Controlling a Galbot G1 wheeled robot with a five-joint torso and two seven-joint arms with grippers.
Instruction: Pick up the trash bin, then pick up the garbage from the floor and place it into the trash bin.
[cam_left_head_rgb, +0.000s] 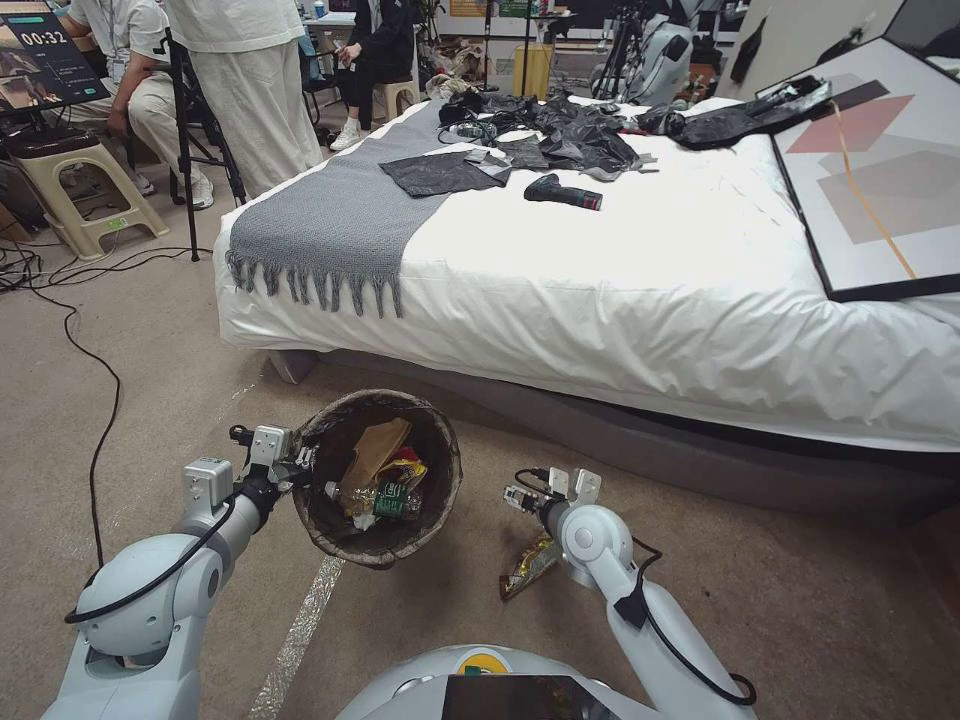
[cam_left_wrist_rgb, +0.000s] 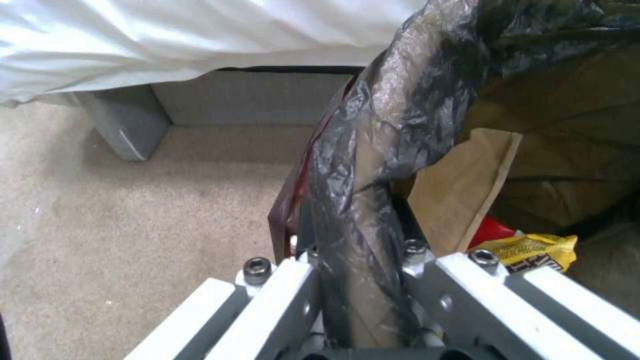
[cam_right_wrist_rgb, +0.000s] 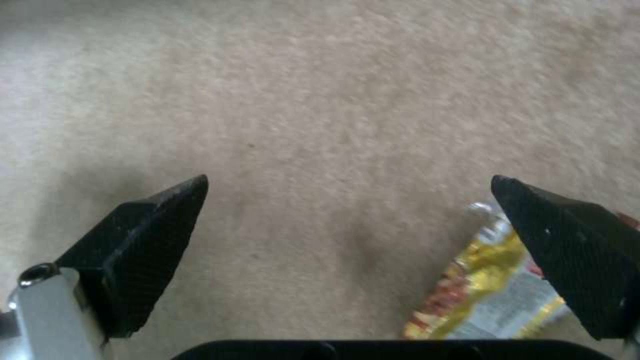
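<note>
Left hand (cam_left_wrist_rgb: 360, 300) clamps the bag-lined round brown trash bin's (cam_left_head_rgb: 440, 500) rim, holding it aloft. Right hand (cam_right_wrist_rgb: 350, 220), fingers spread and empty, hovers beside the yellow foil snack packet (cam_right_wrist_rgb: 490, 290) on the tan carpet floor (cam_right_wrist_rgb: 333, 100); it likely must shift over the packet and descend.

The right gripper (cam_right_wrist_rgb: 350, 182) points down at the carpet (cam_right_wrist_rgb: 333, 110), its two black fingers (cam_right_wrist_rgb: 143, 245) spread wide at the lower left and lower right of the frame. A yellow snack packet (cam_right_wrist_rgb: 483, 285) lies flat on the carpet at lower right, partly hidden behind the finger on that side.
</note>
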